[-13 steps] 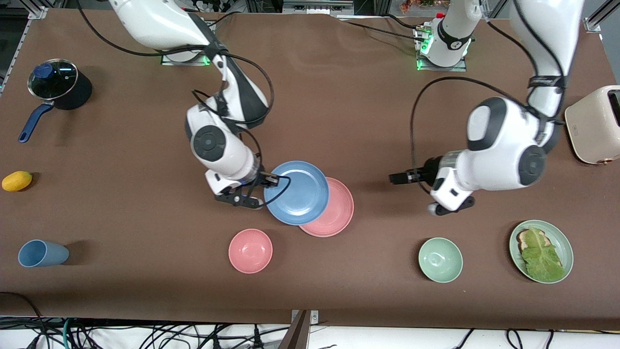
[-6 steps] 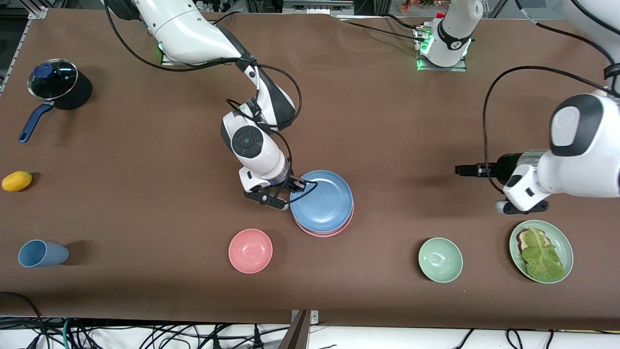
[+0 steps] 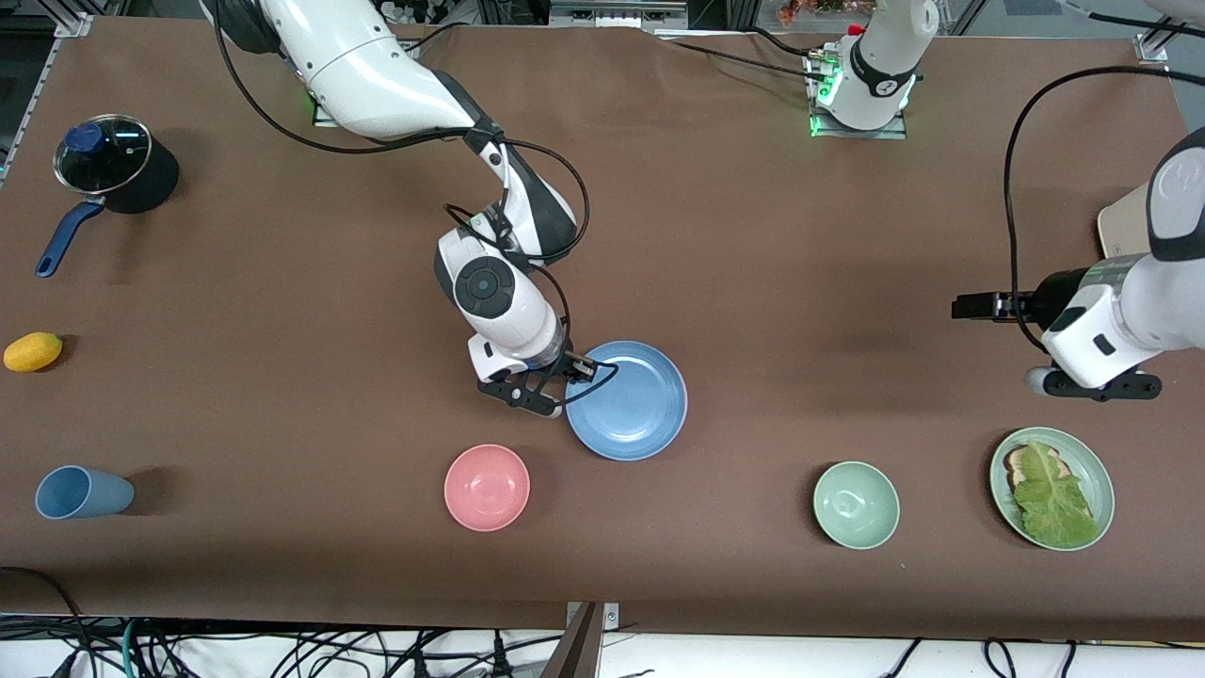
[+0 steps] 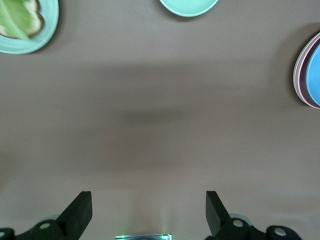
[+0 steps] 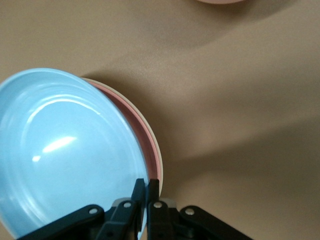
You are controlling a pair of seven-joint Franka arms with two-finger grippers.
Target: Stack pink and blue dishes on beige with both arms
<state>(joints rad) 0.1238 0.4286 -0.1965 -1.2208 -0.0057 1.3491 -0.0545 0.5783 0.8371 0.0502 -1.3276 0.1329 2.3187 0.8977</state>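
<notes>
Three plates sit stacked mid-surface: blue plate on top, pink plate under it, beige plate at the bottom, only their rims showing, with the pink bowl nearer the front camera. Right gripper has its jaws nearly closed, pinching the blue plate's rim on the side toward the right arm's end. Left gripper hangs over bare surface toward the left arm's end, jaws wide open, holding nothing, set back from the green plate with lettuce toast.
</notes>
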